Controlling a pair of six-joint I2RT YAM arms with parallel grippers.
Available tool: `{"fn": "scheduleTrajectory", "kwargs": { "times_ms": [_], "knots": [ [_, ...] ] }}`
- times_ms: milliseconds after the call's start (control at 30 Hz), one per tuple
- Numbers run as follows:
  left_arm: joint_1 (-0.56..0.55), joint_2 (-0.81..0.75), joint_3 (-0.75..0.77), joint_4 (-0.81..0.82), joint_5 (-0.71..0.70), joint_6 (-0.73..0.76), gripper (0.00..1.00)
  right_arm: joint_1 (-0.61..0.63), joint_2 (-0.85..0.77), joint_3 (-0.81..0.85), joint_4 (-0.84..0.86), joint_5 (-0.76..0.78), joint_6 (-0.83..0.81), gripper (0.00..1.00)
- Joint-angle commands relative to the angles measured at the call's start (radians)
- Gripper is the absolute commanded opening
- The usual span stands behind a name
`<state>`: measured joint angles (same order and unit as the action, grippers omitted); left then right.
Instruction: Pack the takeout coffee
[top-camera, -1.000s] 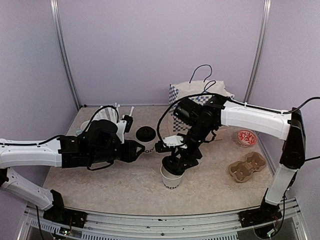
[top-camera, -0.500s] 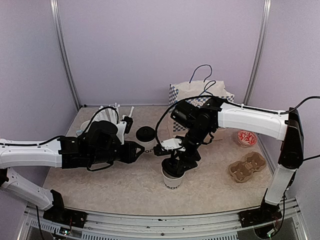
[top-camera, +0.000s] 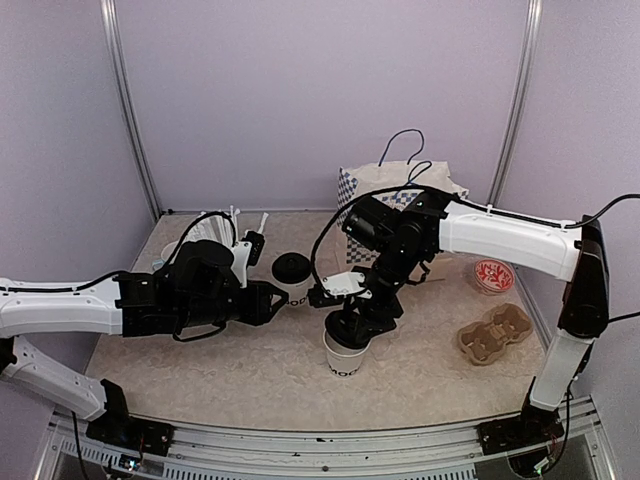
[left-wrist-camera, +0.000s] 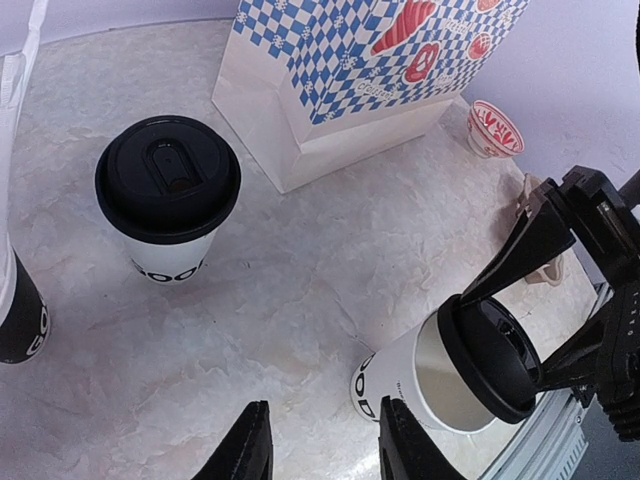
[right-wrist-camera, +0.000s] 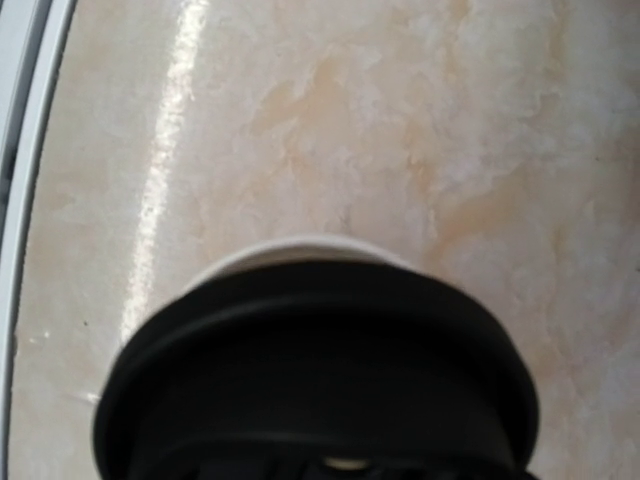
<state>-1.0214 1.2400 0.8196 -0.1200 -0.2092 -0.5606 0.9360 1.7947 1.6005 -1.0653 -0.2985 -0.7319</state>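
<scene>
Shifted only slightly over the last second: right gripper (top-camera: 350, 328) above the near cup (top-camera: 343, 366); left gripper (left-wrist-camera: 322, 428) and both cups where they were. Right gripper pointed down, clamped on the loose lid (left-wrist-camera: 492, 357), round and black, one finger at each side of its rim. Held tilted at the near cup's mouth, not seated flat, with some white inner wall showing beside it in the left wrist view. Near cup white paper, upright, black lettering low on its side, close to the table's (top-camera: 250, 370) front edge and about midway along it. From the right wrist, only that lid close up, a sliver of white rim beyond. Left gripper well above the table left of the near cup, aimed toward the middle, fingers a moderate way apart, nothing between them, touching neither cup. Just ahead of it, farther from the front edge and left of the table's middle, second cup (top-camera: 291, 268), upright, capped in black, untouched. By the far edge, blue-checked paper bag (left-wrist-camera: 350, 80), upright, dark handles up. Near the right edge, small round red-and-white thing (top-camera: 492, 275); between it and the front right corner, brown cardboard cup carrier (top-camera: 493, 333). Toward the far left corner, black cup of white straws (left-wrist-camera: 14, 305), largely hidden behind the left arm.
</scene>
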Motion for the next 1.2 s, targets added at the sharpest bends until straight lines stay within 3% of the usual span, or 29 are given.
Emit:
{"fn": "scheduleTrajectory", "kwargs": {
  "times_ms": [0, 1167],
  "knots": [
    [0.004, -0.015, -0.003, 0.015, 0.005, 0.008, 0.37, 0.012, -0.03, 0.006, -0.032, 0.014, 0.015, 0.69],
    [0.014, -0.037, -0.026, 0.019, -0.001, 0.021, 0.37, 0.041, 0.063, 0.059, -0.031, 0.038, 0.053, 0.72]
  ]
}}
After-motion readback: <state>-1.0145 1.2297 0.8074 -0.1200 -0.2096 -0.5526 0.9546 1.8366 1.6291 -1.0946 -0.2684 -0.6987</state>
